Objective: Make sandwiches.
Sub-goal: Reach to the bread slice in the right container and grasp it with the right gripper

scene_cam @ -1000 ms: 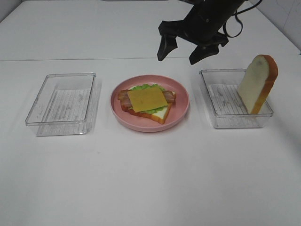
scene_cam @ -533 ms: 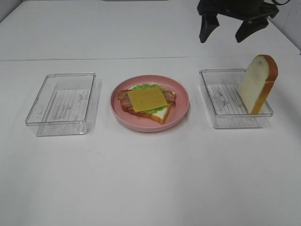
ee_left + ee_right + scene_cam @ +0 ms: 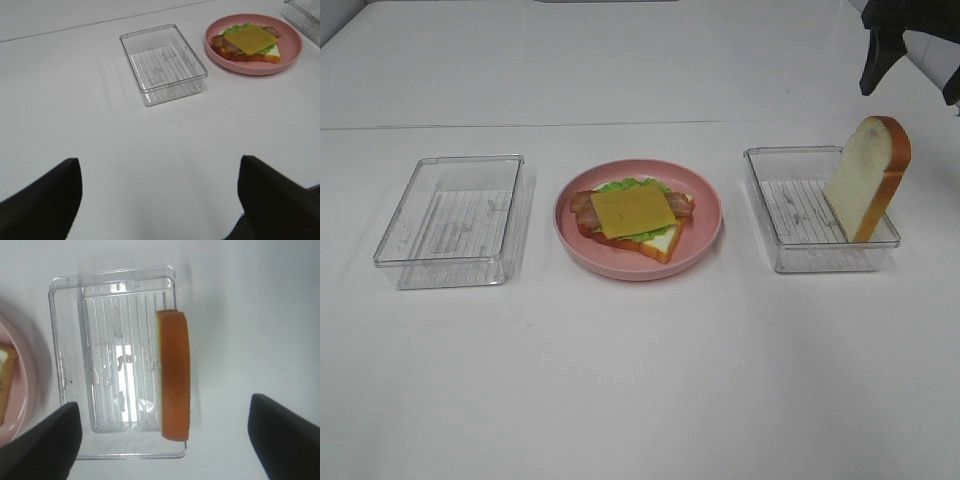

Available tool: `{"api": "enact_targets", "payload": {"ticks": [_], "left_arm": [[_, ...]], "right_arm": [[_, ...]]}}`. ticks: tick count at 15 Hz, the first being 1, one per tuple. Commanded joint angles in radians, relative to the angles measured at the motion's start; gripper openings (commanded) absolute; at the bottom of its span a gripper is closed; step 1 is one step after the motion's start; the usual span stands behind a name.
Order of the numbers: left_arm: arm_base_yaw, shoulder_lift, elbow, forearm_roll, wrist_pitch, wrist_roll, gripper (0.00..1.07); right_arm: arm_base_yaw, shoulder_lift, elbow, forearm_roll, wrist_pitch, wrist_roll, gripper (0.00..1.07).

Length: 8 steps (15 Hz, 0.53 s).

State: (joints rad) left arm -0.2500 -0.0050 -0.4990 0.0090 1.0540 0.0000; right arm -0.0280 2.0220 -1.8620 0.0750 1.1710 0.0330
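Overhead, both end effectors, left (image 3: pixel 160 200) and right (image 3: pixel 165 440), spread above white table (image 3: pixel 640 380)

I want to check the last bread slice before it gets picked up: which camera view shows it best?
The exterior high view: the bread slice stands on edge, leaning on the right tray, white face and crust both visible. The right wrist view shows only its orange-brown crust edge from above. The left wrist view does not show it.
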Motion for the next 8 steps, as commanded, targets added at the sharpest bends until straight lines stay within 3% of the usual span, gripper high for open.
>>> {"api": "enact_targets", "payload": {"ticks": [1, 8], "left_arm": [[-0.001, -0.01, 0.002, 0.003, -0.01, -0.008, 0.81], [-0.001, -0.01, 0.002, 0.003, -0.01, -0.008, 0.81]], "right_arm": [[-0.006, 0.013, -0.003, 0.022, 0.011, -0.051, 0.86], [-0.006, 0.15, -0.003, 0.027, -0.004, -0.079, 0.86]]}}
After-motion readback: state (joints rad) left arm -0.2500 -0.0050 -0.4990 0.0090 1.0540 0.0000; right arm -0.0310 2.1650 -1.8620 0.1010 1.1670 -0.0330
